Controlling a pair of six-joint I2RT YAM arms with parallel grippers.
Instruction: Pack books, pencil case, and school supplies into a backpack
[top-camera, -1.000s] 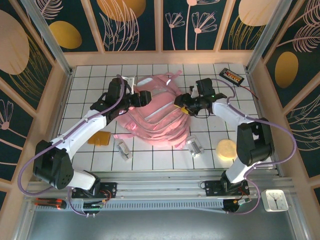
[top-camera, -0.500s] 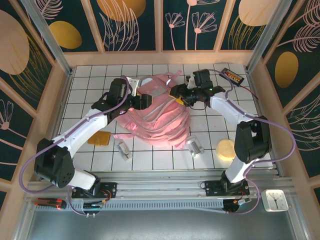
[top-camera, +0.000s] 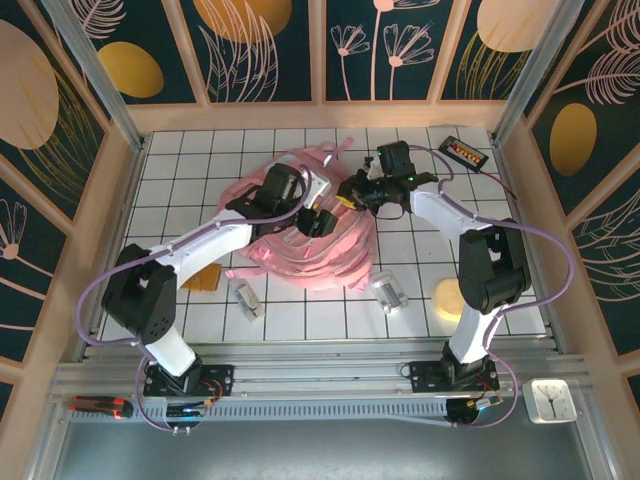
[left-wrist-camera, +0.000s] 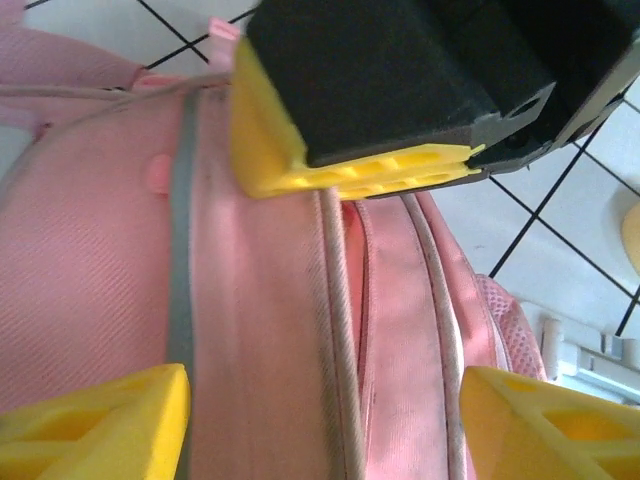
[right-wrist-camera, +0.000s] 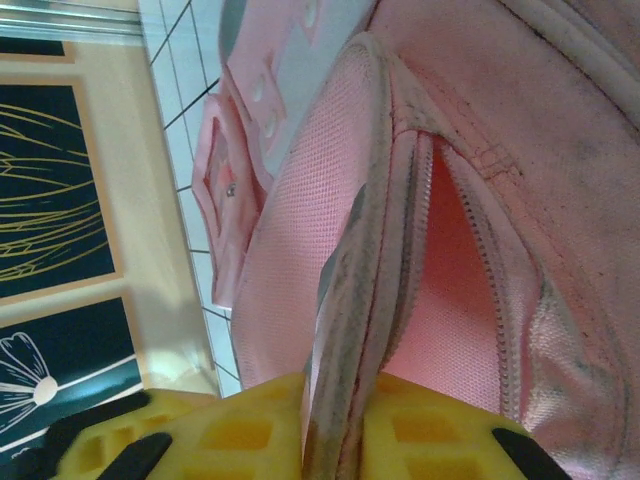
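The pink backpack (top-camera: 330, 265) lies mid-scene, its zip rim pinched by the right gripper (right-wrist-camera: 335, 435), while the left gripper (left-wrist-camera: 322, 420) hovers just left, jaws spread across the opening.

Pink backpack (top-camera: 320, 262) lies flat mid-table (top-camera: 190, 170), straps fanned toward the near edge. The left gripper (top-camera: 322, 222) sits over its middle. The right gripper (top-camera: 350, 196) is at its far right edge, close to the other. An orange-brown pad (top-camera: 203, 280) lies left of the backpack, partly under the left arm. One silver clip (top-camera: 245, 299) lies off the near left corner, a second silver piece (top-camera: 390, 291) off the near right. Pale yellow disc (top-camera: 452, 299) further right. Black slab (top-camera: 463, 152) in the far right corner.
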